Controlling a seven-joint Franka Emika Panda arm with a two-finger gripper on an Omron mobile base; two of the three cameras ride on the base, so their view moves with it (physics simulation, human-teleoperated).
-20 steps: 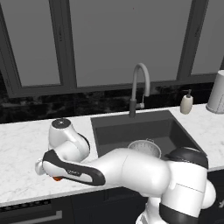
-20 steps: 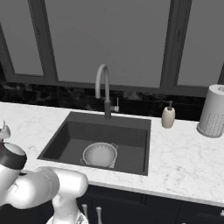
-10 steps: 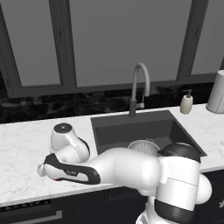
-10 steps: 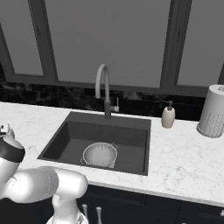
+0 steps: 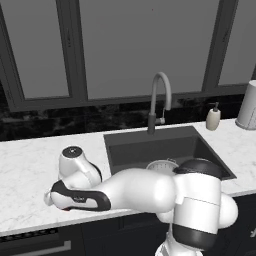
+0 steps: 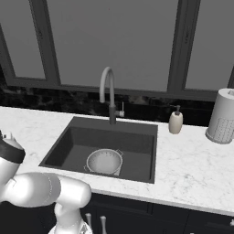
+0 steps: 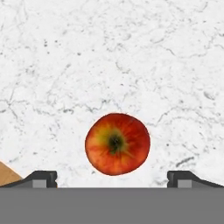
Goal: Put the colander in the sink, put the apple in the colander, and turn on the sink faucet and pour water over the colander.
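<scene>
The red-orange apple (image 7: 117, 144) lies on the white marble counter, seen from straight above. My gripper (image 7: 113, 178) hangs open over it, one dark fingertip (image 7: 43, 177) on each side and clear of the fruit. In the left base view the hand is low over the counter left of the sink (image 5: 150, 149). The silver colander (image 6: 104, 161) stands upright on the bottom of the sink (image 6: 137, 137), its rim (image 5: 161, 164) peeking out behind my arm. The grey gooseneck sink faucet (image 6: 109, 91) rises at the back edge, with no water running.
A cream soap pump bottle (image 6: 175, 122) and a white paper towel roll (image 6: 221, 116) stand on the counter right of the sink. A brown wooden corner (image 7: 6, 176) shows beside the left fingertip. Dark windows run behind the counter.
The hand has shifted a little right and lower over the counter. The colander and faucet have not moved.
</scene>
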